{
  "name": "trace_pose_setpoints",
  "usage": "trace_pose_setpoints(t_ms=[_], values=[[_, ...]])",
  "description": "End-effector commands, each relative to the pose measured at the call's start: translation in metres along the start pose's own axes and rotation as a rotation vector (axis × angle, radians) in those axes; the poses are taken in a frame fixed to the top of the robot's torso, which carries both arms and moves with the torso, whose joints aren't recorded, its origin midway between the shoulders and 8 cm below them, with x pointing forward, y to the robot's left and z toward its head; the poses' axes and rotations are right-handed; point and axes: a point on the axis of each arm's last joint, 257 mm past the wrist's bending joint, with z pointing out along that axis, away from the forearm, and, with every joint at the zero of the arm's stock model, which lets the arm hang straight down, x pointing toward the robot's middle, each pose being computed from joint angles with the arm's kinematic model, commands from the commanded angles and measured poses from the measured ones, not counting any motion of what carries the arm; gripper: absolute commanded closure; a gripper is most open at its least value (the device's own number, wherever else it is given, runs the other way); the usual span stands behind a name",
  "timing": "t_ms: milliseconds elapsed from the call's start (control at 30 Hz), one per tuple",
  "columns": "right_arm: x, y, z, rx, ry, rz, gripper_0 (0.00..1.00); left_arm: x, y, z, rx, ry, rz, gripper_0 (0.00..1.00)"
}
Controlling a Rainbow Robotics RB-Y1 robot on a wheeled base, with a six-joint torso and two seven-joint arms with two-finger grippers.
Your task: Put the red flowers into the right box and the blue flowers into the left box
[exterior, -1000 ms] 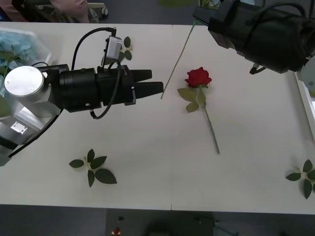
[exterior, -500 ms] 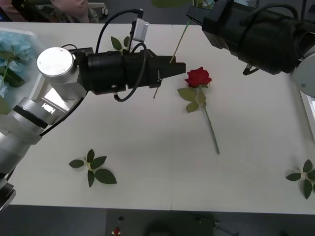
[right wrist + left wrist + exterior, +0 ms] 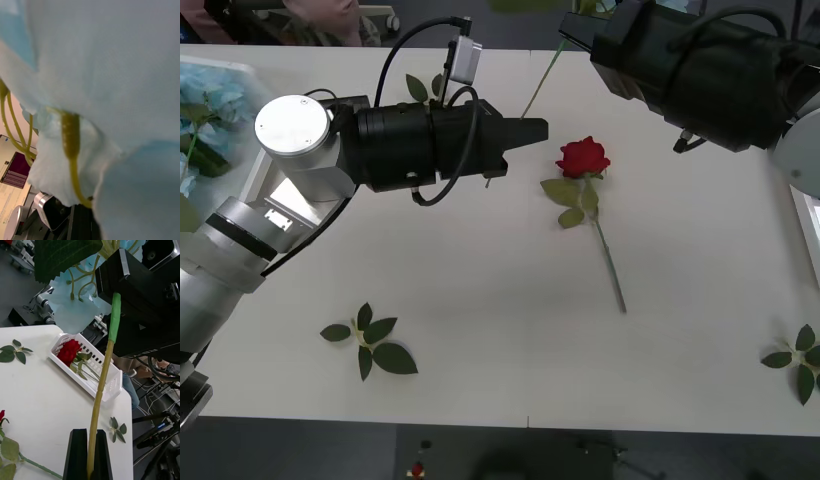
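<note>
- At the far left edge of the white bench point(image 3: 480, 330), the left box point(image 3: 250, 120) holds pale blue flowers point(image 3: 210, 95) already lying inside.
- Near the front left of the bench lies a loose leaf sprig point(image 3: 370, 345) with no bloom.
- The left gripper point(image 3: 530, 132) reaches sideways across the middle of the bench, its black jaws pressed together on the lower end of a long stem point(image 3: 99, 405).
- In the left wrist view that stem runs from between the jaws up to a green taped section and on to a pale blue flower head point(image 3: 80, 296) beside a broad leaf point(image 3: 63, 255).
- A second leaf sprig point(image 3: 420, 88) lies on the bench behind the left arm.
- A single red rose point(image 3: 583, 157) lies on the bench just right of the left gripper's tips, apart from them, its stem trailing toward the front edge.
- The right arm point(image 3: 700, 70) hangs above the rear right of the bench; its jaws are shut. The right wrist view shows blue petals point(image 3: 112, 56) pressed close to the camera.
- The right box point(image 3: 90, 369) holds red flowers point(image 3: 69, 350); its rim shows at the front view's right edge.
- Another leaf sprig point(image 3: 795, 360) lies at the front right.
</note>
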Motion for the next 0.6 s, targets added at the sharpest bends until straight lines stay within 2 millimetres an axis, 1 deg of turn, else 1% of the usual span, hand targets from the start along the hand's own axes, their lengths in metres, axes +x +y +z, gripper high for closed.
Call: trace_pose_setpoints(t_ms=[33, 67, 100, 133, 167, 233, 300, 367, 433, 467, 500, 533, 567, 600], values=[[-0.012, 0.028, 0.003, -0.046, -0.019, -0.097, 0.71, -0.012, -0.007, 0.001, 0.013, 0.007, -0.017, 1.0], [-0.013, 0.027, 0.002, -0.042, -0.022, -0.104, 0.33, -0.012, -0.007, 0.0, 0.013, 0.008, -0.018, 1.0], [-0.013, 0.025, 0.002, -0.038, -0.021, -0.11, 0.23, -0.013, -0.006, -0.001, 0.01, 0.007, -0.019, 1.0], [-0.014, 0.023, 0.002, -0.033, -0.022, -0.115, 0.1, -0.013, -0.005, -0.002, 0.008, 0.007, -0.018, 1.0], [-0.014, 0.024, 0.002, -0.032, -0.023, -0.123, 0.0, -0.015, -0.004, -0.006, 0.007, 0.003, -0.026, 1.0], [-0.014, 0.023, 0.001, -0.029, -0.021, -0.129, 0.0, -0.023, -0.003, -0.014, 0.009, -0.011, -0.044, 1.0], [-0.014, 0.021, 0.001, -0.025, -0.017, -0.131, 0.0, -0.037, 0.0, -0.029, 0.011, -0.036, -0.074, 1.0], [-0.006, 0.018, 0.001, -0.012, 0.015, -0.122, 0.0, -0.05, 0.005, -0.056, 0.0, -0.038, -0.093, 1.0], [0.006, 0.012, -0.001, 0.007, 0.067, -0.09, 0.0, -0.058, 0.011, -0.093, -0.026, 0.002, -0.088, 1.0], [0.013, 0.007, -0.002, 0.022, 0.098, -0.074, 0.0, -0.059, 0.015, -0.111, -0.042, 0.03, -0.086, 1.0], [0.022, -0.002, -0.006, 0.056, 0.143, -0.054, 0.0, -0.057, 0.02, -0.139, -0.072, 0.09, -0.069, 1.0], [0.035, -0.014, -0.011, 0.101, 0.199, -0.03, 0.0, -0.051, 0.028, -0.172, -0.118, 0.162, -0.057, 1.0], [0.041, -0.02, -0.014, 0.126, 0.228, -0.027, 0.0, -0.05, 0.035, -0.193, -0.153, 0.196, -0.053, 1.0], [0.05, -0.028, -0.019, 0.164, 0.275, -0.017, 0.0, -0.047, 0.044, -0.223, -0.204, 0.243, -0.055, 1.0]])
